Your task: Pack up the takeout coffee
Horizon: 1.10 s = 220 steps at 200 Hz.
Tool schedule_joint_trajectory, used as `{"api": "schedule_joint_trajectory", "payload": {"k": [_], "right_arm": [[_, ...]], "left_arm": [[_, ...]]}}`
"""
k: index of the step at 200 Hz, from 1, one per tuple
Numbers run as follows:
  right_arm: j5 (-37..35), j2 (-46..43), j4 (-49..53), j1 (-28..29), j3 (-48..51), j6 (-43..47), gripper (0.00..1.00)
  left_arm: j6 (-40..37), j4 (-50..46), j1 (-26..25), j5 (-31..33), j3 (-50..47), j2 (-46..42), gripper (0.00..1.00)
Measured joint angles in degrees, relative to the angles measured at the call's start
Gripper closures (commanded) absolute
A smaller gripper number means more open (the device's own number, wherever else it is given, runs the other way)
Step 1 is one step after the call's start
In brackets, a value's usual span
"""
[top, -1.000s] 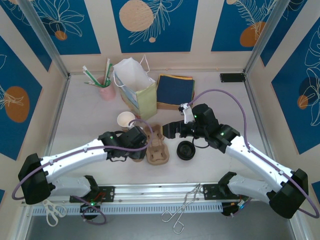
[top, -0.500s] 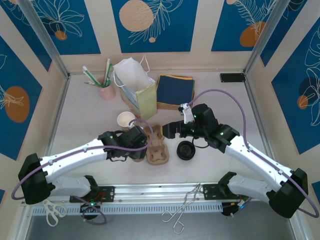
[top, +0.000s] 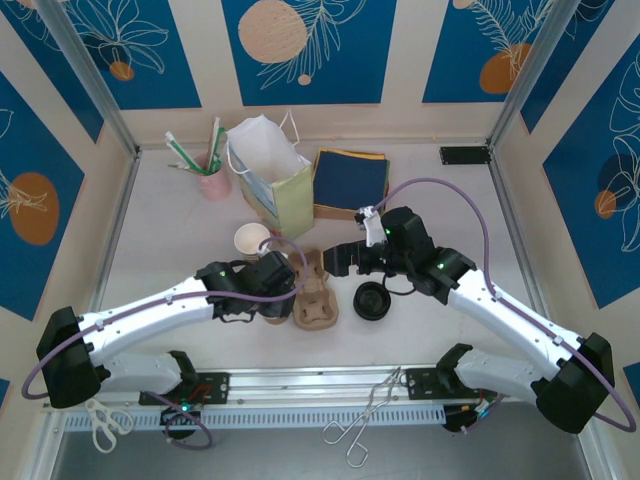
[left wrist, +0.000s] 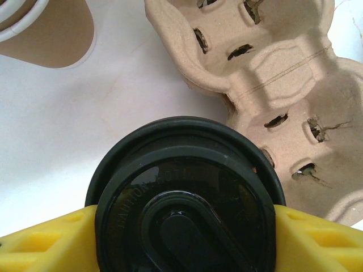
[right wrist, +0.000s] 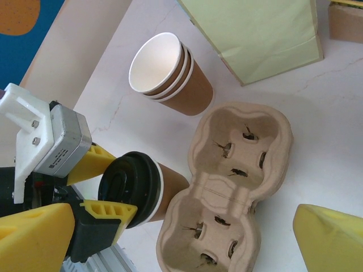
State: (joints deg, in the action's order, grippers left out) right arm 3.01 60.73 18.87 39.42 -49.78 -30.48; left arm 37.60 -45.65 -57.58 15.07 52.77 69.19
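A white, faintly veined bench [top: 160,230] sits inside cream walls [top: 205,60] hung with blue panels [top: 305,50] printed with white leaves and orange discs. Toward 12 o'clock stand a pink cup of straws [top: 213,182], a pale green paper bag [top: 285,195] and a stack of navy napkins [top: 350,178]. At the centre lies a moulded brown pulp cup carrier [top: 318,300]. A stack of open brown paper cups [top: 252,240] stands at its 11 o'clock and a loose black lid [top: 372,300] lies at its 3 o'clock.

The takeout coffee [right wrist: 142,190], a small brown kraft paper cup with a round black plastic lid, is just beside the carrier at its 9 o'clock. It is clamped near its top between the yellow fingers [left wrist: 39,243] of the left end effector [left wrist: 181,215]. I cannot tell whether it rests on the bench. The right end effector [top: 338,262] hovers by the carrier's 2 o'clock edge, jaws wide apart.
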Motion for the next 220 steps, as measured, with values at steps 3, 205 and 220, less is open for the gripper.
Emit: {"api": "schedule_joint_trajectory", "payload": {"k": [3,205,220], "right_arm": [[0.00,0.04,0.02,0.00,0.00,0.00,0.01],[0.22,0.59,-0.33,0.00,0.00,-0.02,0.01],[0.22,0.68,-0.35,0.00,0.00,-0.02,0.01]], "left_arm": [[0.00,0.00,0.00,-0.02,0.00,0.00,0.32],[1.05,-0.39,-0.46,0.02,0.00,1.46,0.18],[1.09,-0.44,-0.46,0.02,0.00,1.44,0.18]]}}
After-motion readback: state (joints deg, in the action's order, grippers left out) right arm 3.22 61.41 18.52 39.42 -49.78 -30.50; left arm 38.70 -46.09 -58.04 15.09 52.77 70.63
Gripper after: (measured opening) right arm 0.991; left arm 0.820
